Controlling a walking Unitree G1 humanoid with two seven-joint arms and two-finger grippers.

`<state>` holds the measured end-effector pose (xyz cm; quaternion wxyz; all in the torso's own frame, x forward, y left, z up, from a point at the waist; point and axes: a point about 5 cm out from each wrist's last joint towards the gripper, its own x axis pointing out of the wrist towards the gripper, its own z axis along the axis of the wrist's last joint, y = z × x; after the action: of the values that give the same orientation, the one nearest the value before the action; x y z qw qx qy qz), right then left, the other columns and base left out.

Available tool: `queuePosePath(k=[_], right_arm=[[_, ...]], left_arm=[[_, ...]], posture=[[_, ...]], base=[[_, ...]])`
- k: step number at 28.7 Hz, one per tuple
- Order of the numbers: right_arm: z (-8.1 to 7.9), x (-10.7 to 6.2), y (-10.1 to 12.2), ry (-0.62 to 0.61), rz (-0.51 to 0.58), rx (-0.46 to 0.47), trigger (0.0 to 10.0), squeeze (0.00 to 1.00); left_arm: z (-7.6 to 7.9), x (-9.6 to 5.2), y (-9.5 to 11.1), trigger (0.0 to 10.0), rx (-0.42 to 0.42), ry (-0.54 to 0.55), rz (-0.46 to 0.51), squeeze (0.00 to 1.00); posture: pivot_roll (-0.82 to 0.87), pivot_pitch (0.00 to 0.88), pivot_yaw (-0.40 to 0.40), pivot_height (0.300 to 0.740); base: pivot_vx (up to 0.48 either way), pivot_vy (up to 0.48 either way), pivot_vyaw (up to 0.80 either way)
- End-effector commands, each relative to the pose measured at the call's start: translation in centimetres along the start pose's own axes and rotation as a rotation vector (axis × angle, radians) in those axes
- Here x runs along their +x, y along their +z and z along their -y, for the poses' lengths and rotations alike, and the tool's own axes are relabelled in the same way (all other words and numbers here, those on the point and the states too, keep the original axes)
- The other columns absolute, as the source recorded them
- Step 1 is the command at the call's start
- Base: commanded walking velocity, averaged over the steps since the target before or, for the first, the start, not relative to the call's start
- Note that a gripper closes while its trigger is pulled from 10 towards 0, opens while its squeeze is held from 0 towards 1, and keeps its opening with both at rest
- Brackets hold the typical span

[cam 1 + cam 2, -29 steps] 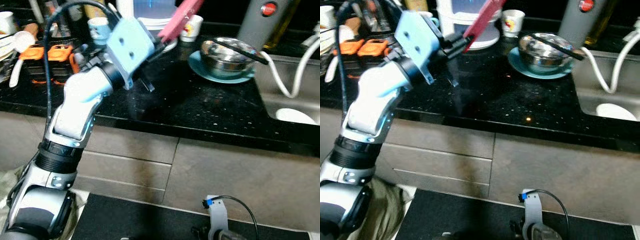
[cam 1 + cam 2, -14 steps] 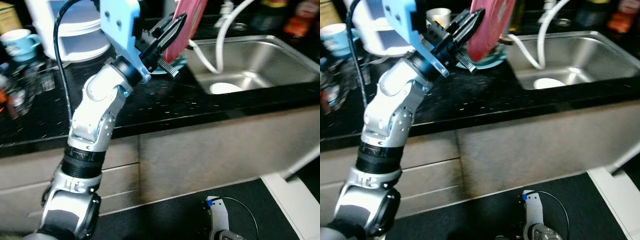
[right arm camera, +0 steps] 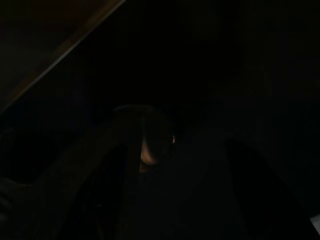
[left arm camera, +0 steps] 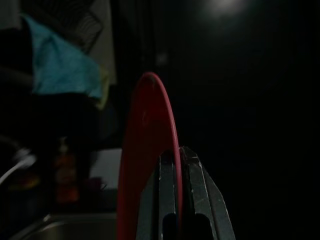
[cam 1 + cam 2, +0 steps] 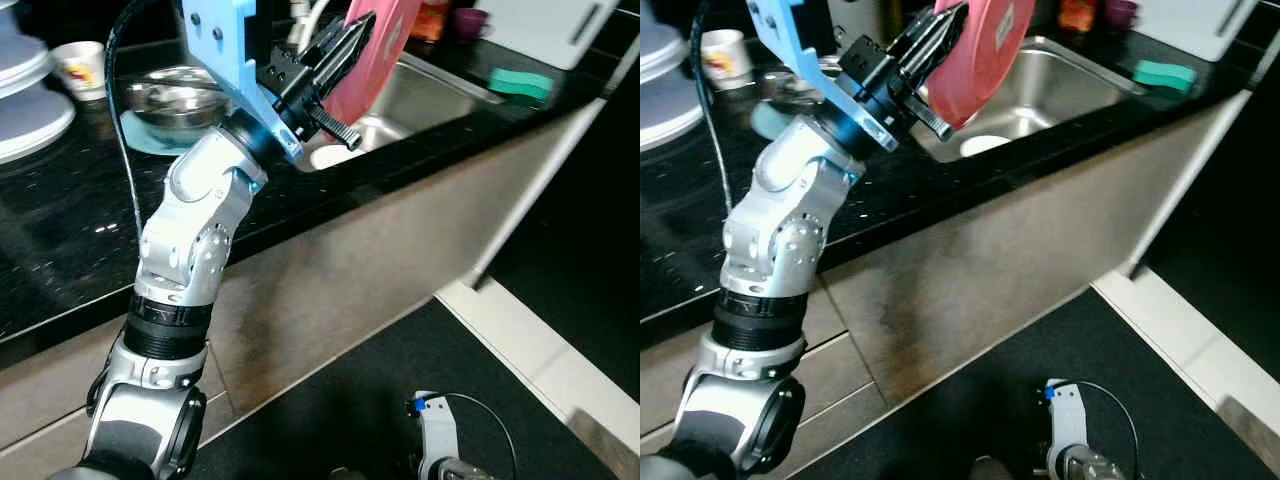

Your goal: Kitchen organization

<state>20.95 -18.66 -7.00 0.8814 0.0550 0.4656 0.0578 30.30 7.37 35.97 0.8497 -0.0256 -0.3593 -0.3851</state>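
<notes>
The left gripper (image 5: 340,52) is clamped on the rim of a pink plate (image 5: 372,50), held on edge above the counter (image 5: 60,250). Since a second ago the view has swung right, from the bowl (image 5: 175,98) on its saucer toward the sink (image 5: 420,95). The plate appears to be in transit, not yet placed. The right gripper's state cannot be determined.

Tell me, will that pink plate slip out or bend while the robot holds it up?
The pink plate probably won't bend: it keeps its round shape though the left tool pinches just its rim. It might slip, since it looks smooth and is held on edge. It seems light, carried by two thin fingers.
</notes>
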Motion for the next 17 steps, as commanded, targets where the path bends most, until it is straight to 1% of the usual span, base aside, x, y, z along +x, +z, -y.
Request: queuePosePath(k=[1,6,10,17], right_arm=[[-0.1,0.0,-0.4,-0.002,-0.013,0.016,10.0,0.0],[-0.1,0.0,-0.4,-0.002,-0.012,0.014,10.0,0.0],[0.0,0.0,-0.3,-0.002,-0.012,0.011,10.0,0.0],[0.0,0.0,-0.3,-0.003,-0.012,0.008,10.0,0.0]], left_arm=[[-0.4,-0.4,0.0,10.0,0.018,0.025,-0.017,0.0],[-0.8,-0.8,-0.3,10.0,0.032,0.049,-0.043,0.0],[-0.8,-1.0,-0.7,10.0,0.035,0.066,-0.055,0.0],[-1.2,-1.5,-1.6,10.0,0.037,0.119,-0.096,0.0]], posture=[[0.03,0.074,0.0,0.74],[0.03,0.073,-0.002,0.74],[0.03,0.072,-0.005,0.74],[0.04,0.073,-0.008,0.74]], base=[[0.0,0.0,-0.8],[0.0,0.0,-0.8],[0.0,0.0,-0.8],[0.0,0.0,-0.8]])
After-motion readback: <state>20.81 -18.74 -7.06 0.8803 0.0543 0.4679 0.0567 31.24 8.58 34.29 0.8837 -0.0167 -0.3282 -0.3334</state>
